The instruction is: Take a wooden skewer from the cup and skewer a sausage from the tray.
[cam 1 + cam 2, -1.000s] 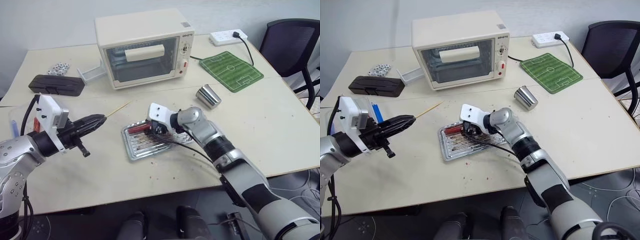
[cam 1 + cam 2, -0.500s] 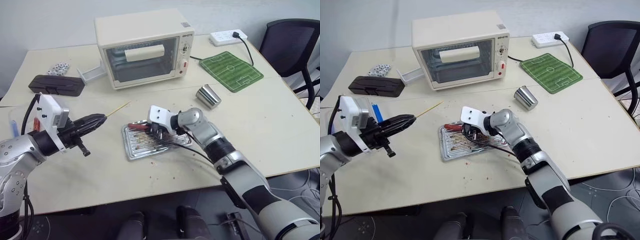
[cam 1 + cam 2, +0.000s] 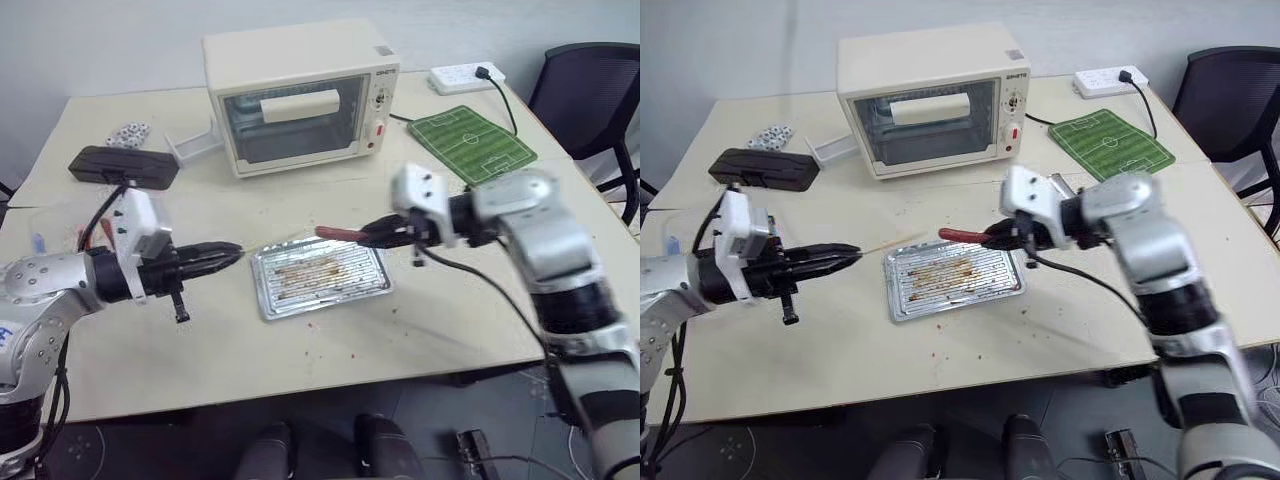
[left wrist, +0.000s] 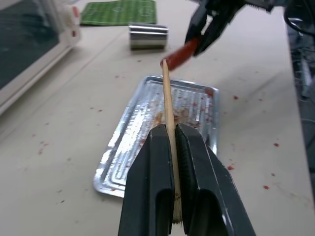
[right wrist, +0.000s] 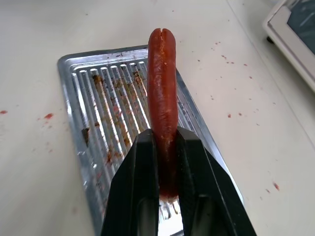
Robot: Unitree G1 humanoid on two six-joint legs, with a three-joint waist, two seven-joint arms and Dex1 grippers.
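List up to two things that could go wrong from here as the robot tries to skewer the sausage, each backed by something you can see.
1. The wooden skewer is thin and its tip must meet the sausage end-on; a slight offset may glance off.
2. The right gripper holds only the sausage's rear end, so a push could slip it out above the tray.

A cream toaster oven [image 3: 302, 97] sits near the table's [image 3: 500, 300] far edge, glass door shut. Toward the far right corner lies a green football-pitch mat [image 3: 471, 143], with a white power strip [image 3: 467, 77] beyond it. Near the left edge rests a dark case [image 3: 124, 166]. A black chair [image 3: 590, 110] stands off the right edge.
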